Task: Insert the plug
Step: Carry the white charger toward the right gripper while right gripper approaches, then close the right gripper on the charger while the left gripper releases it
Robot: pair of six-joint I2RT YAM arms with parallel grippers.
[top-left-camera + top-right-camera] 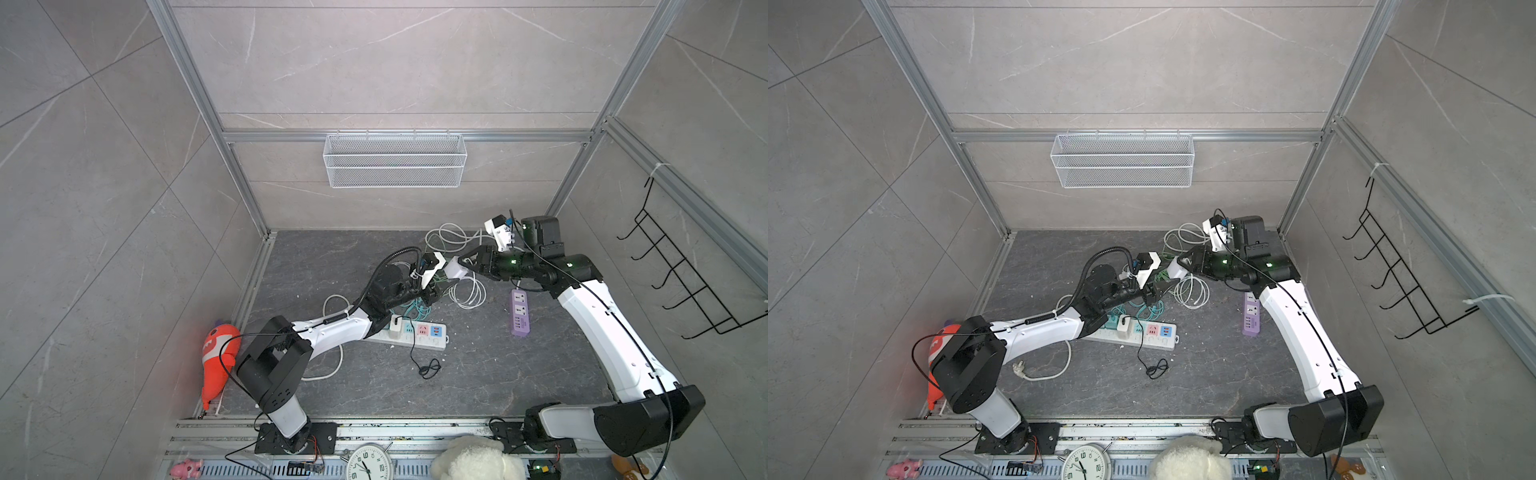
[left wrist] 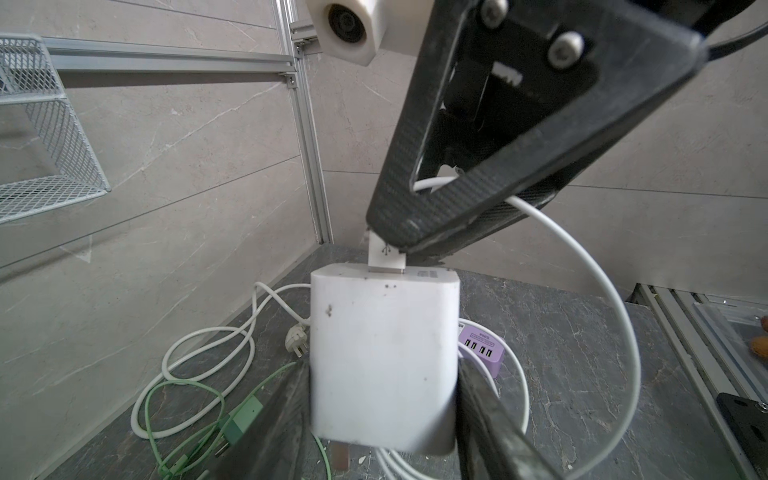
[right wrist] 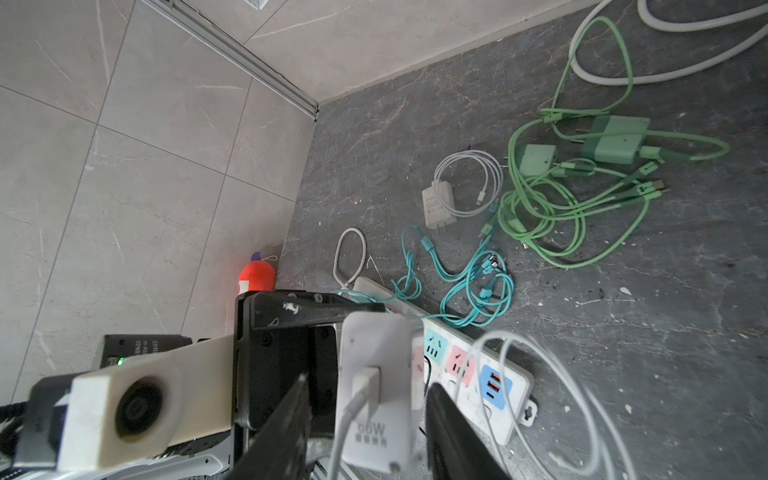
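Observation:
A white charger adapter [image 2: 384,361] hangs above the dark floor, and my left gripper [image 2: 382,374] is shut on its two sides. In both top views the adapter [image 1: 457,268] [image 1: 1177,268] sits between the two arms' tips. A white USB plug [image 2: 386,257] [image 3: 368,382] is seated in the adapter's end face, and its white cable [image 2: 602,291] loops away. My right gripper [image 3: 369,382] is open, its fingers [image 3: 449,415] standing apart on either side of the plug and adapter without touching them. From the left wrist view, the right gripper [image 2: 395,237] tips hover just over the plug.
On the floor lie a white power strip [image 1: 415,334], a purple power strip [image 1: 519,311], green cables [image 3: 561,199], teal cables [image 3: 469,282] and a small white charger [image 3: 438,203]. An orange toy [image 1: 218,353] lies by the left wall. A wire basket [image 1: 395,160] hangs on the back wall.

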